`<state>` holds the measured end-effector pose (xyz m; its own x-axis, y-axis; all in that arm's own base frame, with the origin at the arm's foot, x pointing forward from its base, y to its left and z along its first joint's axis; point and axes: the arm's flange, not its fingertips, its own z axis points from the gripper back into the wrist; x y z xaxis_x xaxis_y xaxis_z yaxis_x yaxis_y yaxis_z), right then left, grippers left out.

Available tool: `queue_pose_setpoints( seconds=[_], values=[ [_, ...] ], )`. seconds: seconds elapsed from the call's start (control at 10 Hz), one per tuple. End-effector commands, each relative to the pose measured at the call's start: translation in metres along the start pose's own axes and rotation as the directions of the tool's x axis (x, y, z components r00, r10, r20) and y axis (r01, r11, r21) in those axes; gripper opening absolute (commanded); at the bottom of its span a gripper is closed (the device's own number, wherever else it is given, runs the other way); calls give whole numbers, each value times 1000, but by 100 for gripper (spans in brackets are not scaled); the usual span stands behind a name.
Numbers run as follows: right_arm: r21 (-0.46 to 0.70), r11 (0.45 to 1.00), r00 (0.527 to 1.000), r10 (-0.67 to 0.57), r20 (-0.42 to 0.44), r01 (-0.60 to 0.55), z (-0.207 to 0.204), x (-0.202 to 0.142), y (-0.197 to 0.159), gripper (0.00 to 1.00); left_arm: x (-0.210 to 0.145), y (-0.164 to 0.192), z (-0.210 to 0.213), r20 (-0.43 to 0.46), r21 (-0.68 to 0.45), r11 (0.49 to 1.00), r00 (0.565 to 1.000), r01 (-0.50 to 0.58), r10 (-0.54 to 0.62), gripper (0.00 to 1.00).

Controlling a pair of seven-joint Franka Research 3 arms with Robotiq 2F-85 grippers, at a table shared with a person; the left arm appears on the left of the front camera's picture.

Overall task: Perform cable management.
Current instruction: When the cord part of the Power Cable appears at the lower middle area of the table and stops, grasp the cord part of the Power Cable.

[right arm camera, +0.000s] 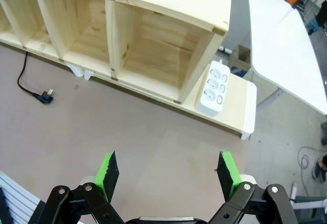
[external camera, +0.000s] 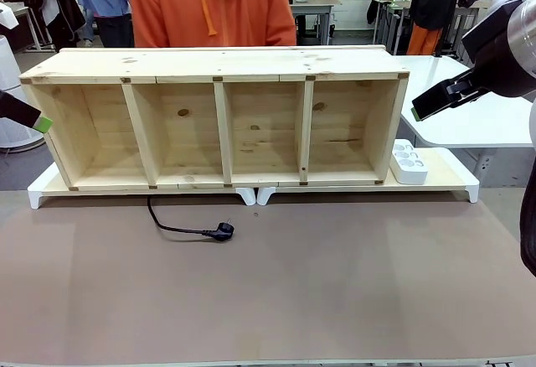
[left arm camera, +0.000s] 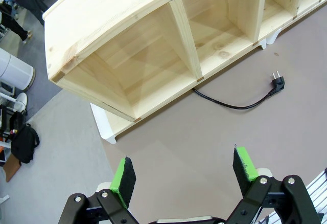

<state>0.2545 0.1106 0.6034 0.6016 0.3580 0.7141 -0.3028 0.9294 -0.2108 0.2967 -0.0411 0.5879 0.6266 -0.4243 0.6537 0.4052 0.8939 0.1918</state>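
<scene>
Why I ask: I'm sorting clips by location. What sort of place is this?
Probably a robotics lab: the left tool and right tool hover open over a table, a bare shelf, cable and power strip look like a test setup, and a white worktable stands alongside.

Brown table (external camera: 352, 292): two white risers (external camera: 368, 189) at back, cable (external camera: 180, 229) lying before them.
</scene>
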Motion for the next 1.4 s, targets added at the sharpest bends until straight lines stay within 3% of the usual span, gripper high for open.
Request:
queue_pose_setpoints(
  seconds=[0.0,1.3],
  values=[
    [0,1000,1000,1,-3,-1,-1,0,-1,100,0,0,-1,0,0,1000,1000,0,0,100],
    [0,1000,1000,1,-3,-1,-1,0,-1,100,0,0,-1,0,0,1000,1000,0,0,100]
  ],
)
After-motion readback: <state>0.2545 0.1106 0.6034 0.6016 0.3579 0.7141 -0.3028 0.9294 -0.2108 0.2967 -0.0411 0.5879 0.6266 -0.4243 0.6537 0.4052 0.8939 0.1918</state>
